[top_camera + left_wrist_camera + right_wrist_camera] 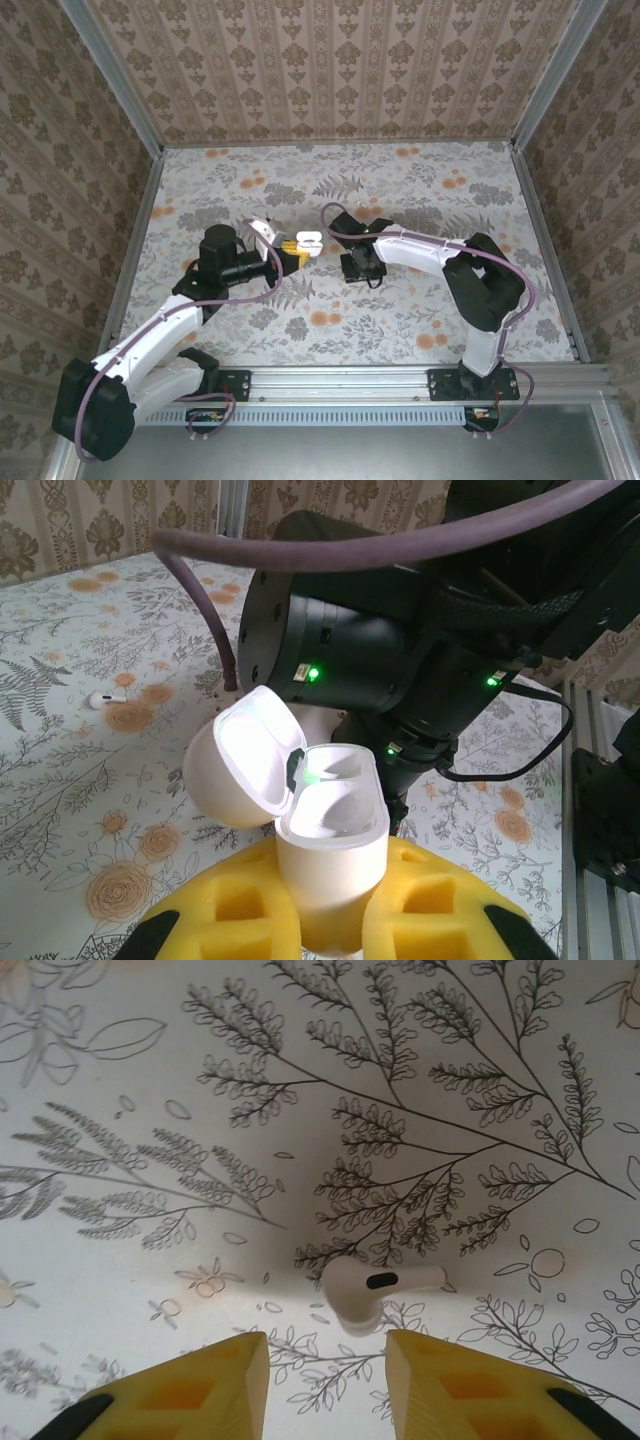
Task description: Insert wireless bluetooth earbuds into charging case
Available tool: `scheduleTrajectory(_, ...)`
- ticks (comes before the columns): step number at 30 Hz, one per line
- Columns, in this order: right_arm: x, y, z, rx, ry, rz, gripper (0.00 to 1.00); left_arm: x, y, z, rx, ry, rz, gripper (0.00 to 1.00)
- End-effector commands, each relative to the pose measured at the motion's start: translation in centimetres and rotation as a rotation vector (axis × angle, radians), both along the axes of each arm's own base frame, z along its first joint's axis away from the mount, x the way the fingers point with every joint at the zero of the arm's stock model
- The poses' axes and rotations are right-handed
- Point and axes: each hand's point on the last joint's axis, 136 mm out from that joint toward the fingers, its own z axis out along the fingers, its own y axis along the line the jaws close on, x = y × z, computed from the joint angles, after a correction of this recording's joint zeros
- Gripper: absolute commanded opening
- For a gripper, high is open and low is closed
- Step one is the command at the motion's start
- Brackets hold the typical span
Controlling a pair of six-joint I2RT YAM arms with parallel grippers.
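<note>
Left hand (pixel 330 925) pinching open white charging case (pixel 330 825), right hand (pixel 325 1385) spread above glossy white stemmed earbud (pixel 372 1290)

We see a table (pixel 400 320) covered all over in a floral print. A small white earbud (pixel 375 1290) lies on its side on the leaf pattern. From the left wrist we spot an earbud (pixel 105 698) resting just beside an orange flower (pixel 130 717); whether it is the same one, we cannot tell.
</note>
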Motion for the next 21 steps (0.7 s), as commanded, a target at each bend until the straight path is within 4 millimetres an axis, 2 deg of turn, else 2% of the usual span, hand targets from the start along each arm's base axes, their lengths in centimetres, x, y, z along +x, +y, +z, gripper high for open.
scheduleTrajectory(1,1.2,-0.1,0.0,-0.036,-0.039,-0.041,0.34,-0.1,0.3,-0.2,0.012,-0.021,0.003,0.00)
scheduleTrajectory(14,1.9,0.0,-1.6,-0.087,-0.021,-0.041,0.32,-0.2,0.3,-0.5,0.014,-0.021,0.000,0.00)
scheduleTrajectory(21,2.1,-0.2,-1.5,-0.106,-0.025,-0.030,0.25,-0.3,0.4,-0.5,0.014,-0.022,0.000,0.00)
